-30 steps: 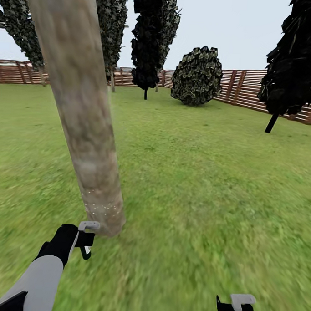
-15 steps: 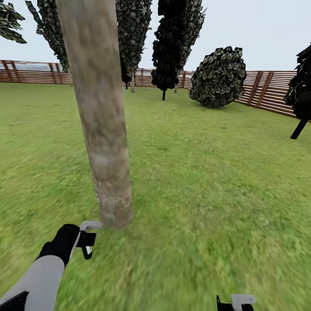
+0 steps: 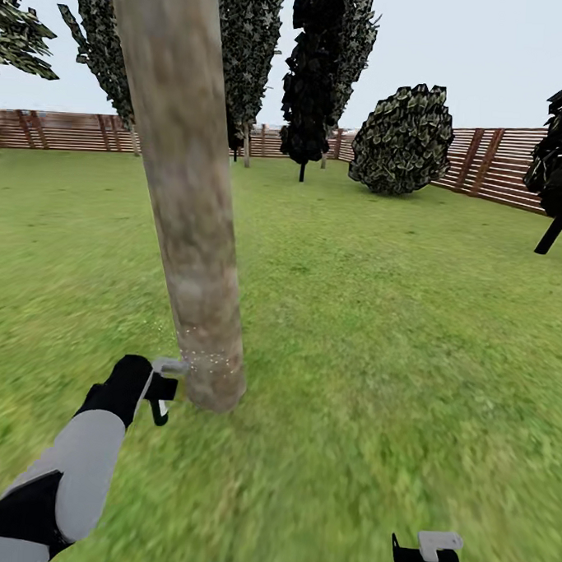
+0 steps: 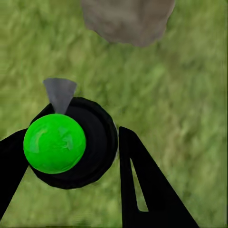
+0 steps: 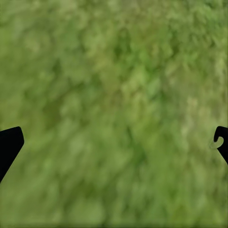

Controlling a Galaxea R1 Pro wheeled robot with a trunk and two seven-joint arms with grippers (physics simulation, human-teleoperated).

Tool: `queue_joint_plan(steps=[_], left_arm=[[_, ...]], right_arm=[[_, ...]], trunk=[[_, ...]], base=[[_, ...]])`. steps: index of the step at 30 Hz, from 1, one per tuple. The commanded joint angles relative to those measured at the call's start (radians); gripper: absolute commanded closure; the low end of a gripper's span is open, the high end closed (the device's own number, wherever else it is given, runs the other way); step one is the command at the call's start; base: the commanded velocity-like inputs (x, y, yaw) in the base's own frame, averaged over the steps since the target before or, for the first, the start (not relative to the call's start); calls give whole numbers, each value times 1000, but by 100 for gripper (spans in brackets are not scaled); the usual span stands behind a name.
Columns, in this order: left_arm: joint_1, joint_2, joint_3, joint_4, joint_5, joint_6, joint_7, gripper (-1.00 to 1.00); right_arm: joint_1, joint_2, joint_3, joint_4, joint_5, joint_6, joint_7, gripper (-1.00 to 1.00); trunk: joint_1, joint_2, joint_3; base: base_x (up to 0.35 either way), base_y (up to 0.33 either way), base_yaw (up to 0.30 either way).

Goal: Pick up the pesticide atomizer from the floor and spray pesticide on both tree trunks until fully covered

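Observation:
A thick, mottled grey-beige tree trunk (image 3: 193, 227) rises from the grass just ahead on the left, with fine white specks low on its bark. My left gripper (image 3: 162, 388) hangs beside the trunk's base, nearly touching it. In the left wrist view it (image 4: 76, 135) is shut on the pesticide atomizer (image 4: 90, 147), a round black body with a bright green ball top and a grey nozzle pointing toward the trunk (image 4: 128, 19). My right gripper (image 3: 425, 556) hovers low over the lawn at the lower right; its fingertips (image 5: 9, 145) stand wide apart, open over bare grass.
Green lawn (image 3: 378, 319) stretches to a reddish-brown slat fence (image 3: 485, 160). Far back stand a grey-green tall tree (image 3: 243, 56), a dark narrow tree (image 3: 325, 69) and a round bush (image 3: 404, 139). Another dark tree (image 3: 559, 155) leans at the right edge.
The view has panned, so the trunk and background sit further right. My left gripper has lifted and come closer to the trunk's base. The right gripper has stayed put.

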Motion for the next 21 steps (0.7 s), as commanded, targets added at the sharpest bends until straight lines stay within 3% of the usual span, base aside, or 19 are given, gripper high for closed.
queue_joint_plan(steps=[1,2,4,6,9,12,21], left_arm=[[1,-2,-1,-2,0,1,-1,100],[-4,-12,-2,-3,0,7,-1,100],[-15,-55,-5,-9,-2,54,-1,100],[-30,-68,-11,-14,-2,71,-1,100],[-61,-57,-15,-26,-4,115,-2,100],[-70,-22,-17,-61,-1,152,-5,100],[-75,-31,-21,-68,-2,154,-6,100]], right_arm=[[0,0,1,0,0,0,0,-100],[0,0,1,-1,0,0,1,-100],[0,1,1,-1,0,0,1,-100],[0,1,2,-1,0,0,1,-100],[0,1,2,-2,-1,0,2,-100],[0,2,2,-3,-2,1,2,-100],[0,0,3,0,-2,2,4,-100]], trunk=[[0,0,0],[0,0,0],[0,0,0],[0,0,0],[0,0,0],[0,0,0],[0,0,0]], base=[[0,0,0],[0,0,0],[0,0,0],[0,0,72],[0,0,227],[0,0,234],[129,-137,16]])
